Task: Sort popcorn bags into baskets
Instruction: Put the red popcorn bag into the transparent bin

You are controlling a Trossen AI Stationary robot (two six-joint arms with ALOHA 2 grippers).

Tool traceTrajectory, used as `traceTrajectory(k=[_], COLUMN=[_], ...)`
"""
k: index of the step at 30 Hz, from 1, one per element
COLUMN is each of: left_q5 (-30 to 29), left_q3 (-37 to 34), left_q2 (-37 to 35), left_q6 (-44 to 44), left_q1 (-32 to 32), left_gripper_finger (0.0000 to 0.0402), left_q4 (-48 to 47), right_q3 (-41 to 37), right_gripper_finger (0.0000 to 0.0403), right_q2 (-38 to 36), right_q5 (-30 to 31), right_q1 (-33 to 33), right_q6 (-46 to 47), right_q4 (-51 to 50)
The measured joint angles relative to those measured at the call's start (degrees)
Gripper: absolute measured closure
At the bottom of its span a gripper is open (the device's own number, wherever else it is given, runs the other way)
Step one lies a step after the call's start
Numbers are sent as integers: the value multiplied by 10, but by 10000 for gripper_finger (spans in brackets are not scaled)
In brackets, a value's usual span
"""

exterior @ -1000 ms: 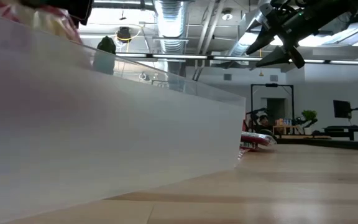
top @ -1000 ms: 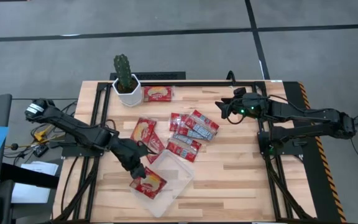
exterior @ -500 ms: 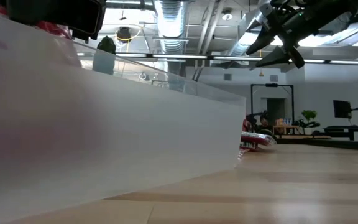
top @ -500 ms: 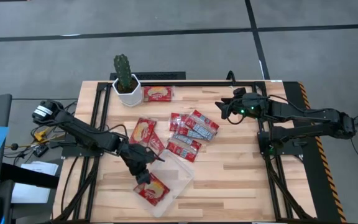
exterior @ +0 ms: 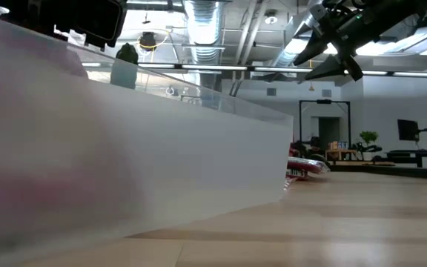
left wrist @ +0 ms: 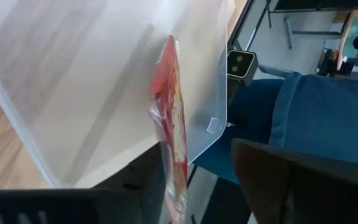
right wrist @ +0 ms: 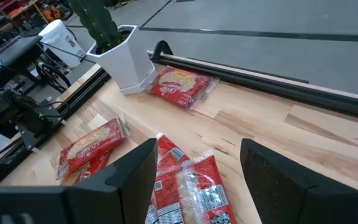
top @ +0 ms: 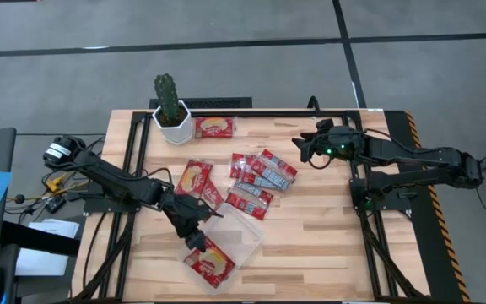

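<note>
Being released into clear tray (top: pixel 241 230), red packet (top: pixel 212 261), print unreadable

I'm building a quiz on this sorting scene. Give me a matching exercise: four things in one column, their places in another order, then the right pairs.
Things:
1. green cactus in a white pot
2. clear plastic rectangular tray
3. lone red popcorn packet
4. right gripper

Places:
A. near edge, left of middle
B. far left corner
C. over the table's right part
D. just right of the pot

Pairs: 1-B, 2-A, 3-D, 4-C

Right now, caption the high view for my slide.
Left gripper releasing a popcorn bag into the clear tray; right gripper waits, open.
</note>
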Motion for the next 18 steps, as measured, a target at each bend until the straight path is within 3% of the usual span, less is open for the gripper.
traceTrajectory(k=[9, 18], left_q5=[29, 11], left_q3=[0, 0], left_q2=[-16, -127], left_q6=[-36, -61], left_q1=[34, 113], left_gripper_finger=[176, 165], left_q4=[-5, -100], right_q3=[0, 0], right_gripper_finger=[148, 148], right_q2=[0, 0], right_q5=[-1, -1], right_q1=[-26, -42], right_q6=[-1, -1], right_q4=[0, 2])
